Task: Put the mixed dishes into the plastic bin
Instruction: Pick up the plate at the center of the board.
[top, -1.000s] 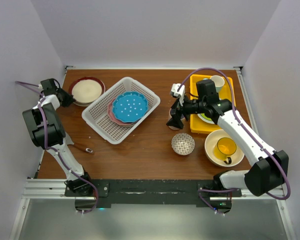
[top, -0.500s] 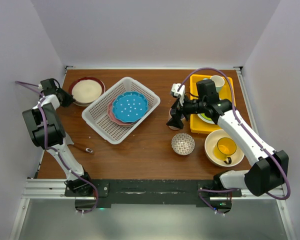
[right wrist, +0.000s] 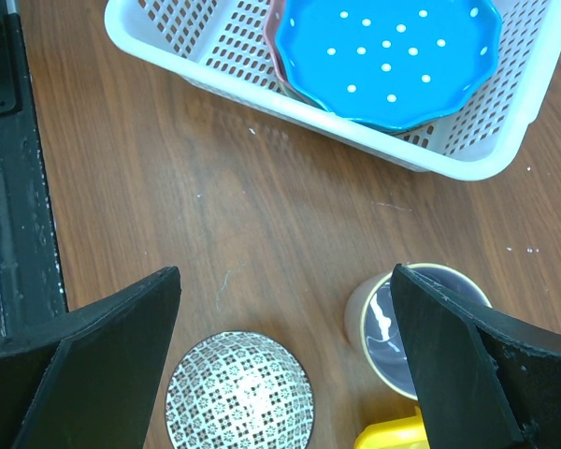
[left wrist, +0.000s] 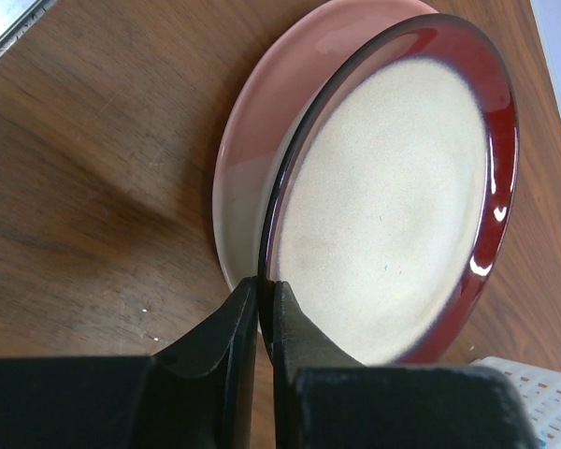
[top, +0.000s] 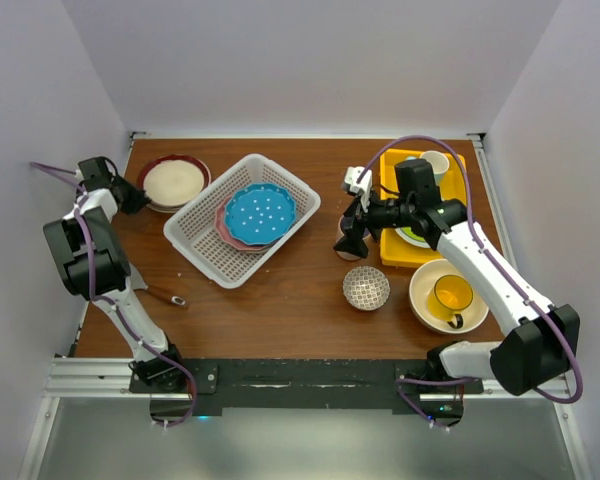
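White bin (top: 242, 218) sits upper centre-left on the wooden counter (top: 300, 290), holding a blue plate (top: 260, 212) over a pink plate (top: 223, 222). At upper left, the left tool (left wrist: 259, 313) is clenched on the rim of a red-edged cream plate (left wrist: 393, 196), which lies on a pink-and-cream plate (left wrist: 248, 159). The right tool (right wrist: 282, 281) hangs spread wide above a mug (right wrist: 421, 323) and a patterned bowl (right wrist: 238, 388).

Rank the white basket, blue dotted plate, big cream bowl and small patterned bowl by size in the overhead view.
1. white basket
2. big cream bowl and blue dotted plate, too alike to rank
3. small patterned bowl
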`<move>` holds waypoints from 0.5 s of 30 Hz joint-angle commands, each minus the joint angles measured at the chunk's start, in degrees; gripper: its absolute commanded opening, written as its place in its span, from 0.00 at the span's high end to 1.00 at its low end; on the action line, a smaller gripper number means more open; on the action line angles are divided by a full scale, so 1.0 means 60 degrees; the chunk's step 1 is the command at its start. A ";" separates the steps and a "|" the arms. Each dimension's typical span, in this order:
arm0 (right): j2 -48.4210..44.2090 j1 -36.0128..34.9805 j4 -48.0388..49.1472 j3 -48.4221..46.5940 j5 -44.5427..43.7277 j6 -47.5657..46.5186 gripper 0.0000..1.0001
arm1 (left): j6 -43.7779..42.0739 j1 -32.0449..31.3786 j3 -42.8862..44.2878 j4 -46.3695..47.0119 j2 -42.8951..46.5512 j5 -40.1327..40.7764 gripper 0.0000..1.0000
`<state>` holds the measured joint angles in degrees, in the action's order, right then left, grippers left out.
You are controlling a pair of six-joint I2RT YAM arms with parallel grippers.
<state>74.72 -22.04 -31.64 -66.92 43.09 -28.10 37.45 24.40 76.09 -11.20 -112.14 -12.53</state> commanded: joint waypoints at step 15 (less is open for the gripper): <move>-0.0251 0.0070 0.0278 0.0049 0.0274 -0.0122 0.02 | 0.0774 0.0269 0.0384 0.0899 0.1374 -0.1250 1.00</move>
<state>74.70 -22.00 -31.64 -66.72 43.11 -28.10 39.88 25.41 76.12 -11.64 -109.25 -14.81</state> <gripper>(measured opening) 0.983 0.133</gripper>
